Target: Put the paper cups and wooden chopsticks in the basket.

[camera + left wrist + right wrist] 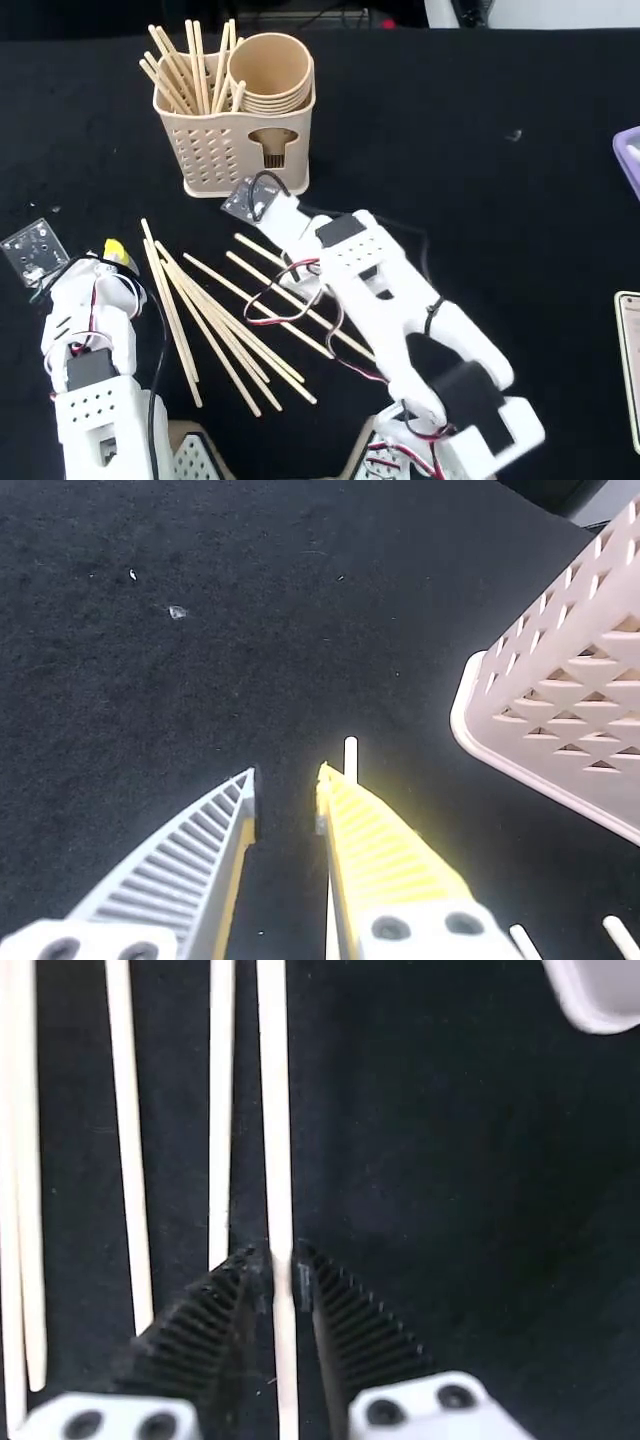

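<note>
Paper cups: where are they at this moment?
In the high view, the paper cups sit stacked in the right-hand compartment of the basket, beside chopsticks standing in its left one.

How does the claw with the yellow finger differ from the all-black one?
The left claw has one white and one yellow finger; the right claw has two black ones. The left claw is open, with bare black table showing in its gap; the right claw is closed on a wooden chopstick. Both have ribbed, pointed fingers and sit low over the table.
</note>
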`<state>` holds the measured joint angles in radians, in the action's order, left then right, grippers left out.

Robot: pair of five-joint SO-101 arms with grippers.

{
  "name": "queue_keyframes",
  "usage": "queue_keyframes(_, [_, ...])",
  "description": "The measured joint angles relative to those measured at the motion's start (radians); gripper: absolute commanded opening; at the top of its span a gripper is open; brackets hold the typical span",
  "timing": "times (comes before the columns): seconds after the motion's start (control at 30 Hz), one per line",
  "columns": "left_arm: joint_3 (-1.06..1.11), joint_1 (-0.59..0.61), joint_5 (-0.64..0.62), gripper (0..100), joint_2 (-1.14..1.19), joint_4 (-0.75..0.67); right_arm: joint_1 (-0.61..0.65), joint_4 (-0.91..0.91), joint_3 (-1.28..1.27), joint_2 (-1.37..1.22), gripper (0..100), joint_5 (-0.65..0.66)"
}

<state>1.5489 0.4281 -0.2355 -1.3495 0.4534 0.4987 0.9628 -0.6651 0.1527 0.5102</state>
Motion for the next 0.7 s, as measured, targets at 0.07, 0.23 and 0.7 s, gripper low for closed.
queue_keyframes(0.07, [0.0, 0.0, 0.0, 12, 0.0, 0.0, 0.015, -0.012, -0.014, 0.0, 1.2, 0.0])
queue_keyframes(0.23, [0.0, 0.0, 0.0, 12, 0.0, 0.0, 0.094, -0.091, -0.078, -0.005, 10.3, -0.061])
queue_keyframes(0.7, [0.0, 0.0, 0.0, 12, 0.0, 0.0, 0.109, -0.089, 0.048, -0.255, 2.5, -0.1])
